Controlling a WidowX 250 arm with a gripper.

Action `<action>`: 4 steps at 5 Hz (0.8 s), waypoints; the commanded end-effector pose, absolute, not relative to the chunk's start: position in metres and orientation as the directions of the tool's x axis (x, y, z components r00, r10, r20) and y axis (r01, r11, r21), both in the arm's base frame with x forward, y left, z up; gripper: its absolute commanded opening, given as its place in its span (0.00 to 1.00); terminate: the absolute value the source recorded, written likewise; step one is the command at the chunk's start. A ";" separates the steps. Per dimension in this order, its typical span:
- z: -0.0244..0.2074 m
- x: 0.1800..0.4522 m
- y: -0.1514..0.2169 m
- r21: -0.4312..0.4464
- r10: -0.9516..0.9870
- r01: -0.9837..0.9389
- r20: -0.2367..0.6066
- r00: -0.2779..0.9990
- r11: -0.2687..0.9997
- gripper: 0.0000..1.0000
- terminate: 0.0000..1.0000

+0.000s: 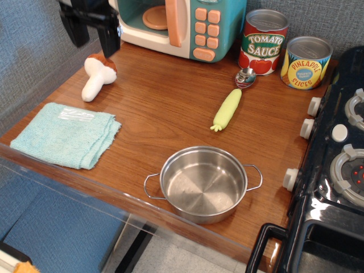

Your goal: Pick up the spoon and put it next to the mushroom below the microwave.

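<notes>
The spoon [232, 101] lies on the wooden counter right of centre, its metal bowl toward the tomato can and its yellow-green handle pointing at me. The mushroom [98, 75] lies at the far left, below the toy microwave [185, 25], its brown cap toward the wall. My gripper [92, 38] hangs at the top left above and behind the mushroom. Its two black fingers [108, 40] stand apart with nothing between them. It is far from the spoon.
A steel pot [203, 183] sits near the front edge. A teal cloth [67, 134] lies front left. A tomato sauce can [262, 42] and a pineapple can [306, 62] stand at the back right. A black toy stove [335, 165] borders the right side.
</notes>
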State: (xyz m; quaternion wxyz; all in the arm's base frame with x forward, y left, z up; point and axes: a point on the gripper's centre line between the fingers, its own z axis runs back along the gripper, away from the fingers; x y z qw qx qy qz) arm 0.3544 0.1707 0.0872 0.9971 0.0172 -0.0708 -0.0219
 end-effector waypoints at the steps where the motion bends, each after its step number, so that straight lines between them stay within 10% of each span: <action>1: 0.082 0.390 0.079 0.030 -0.042 0.037 0.163 0.986 0.999 1.00 0.00; 4: 0.057 0.404 -0.003 0.118 -0.055 0.036 0.161 0.985 0.992 1.00 0.00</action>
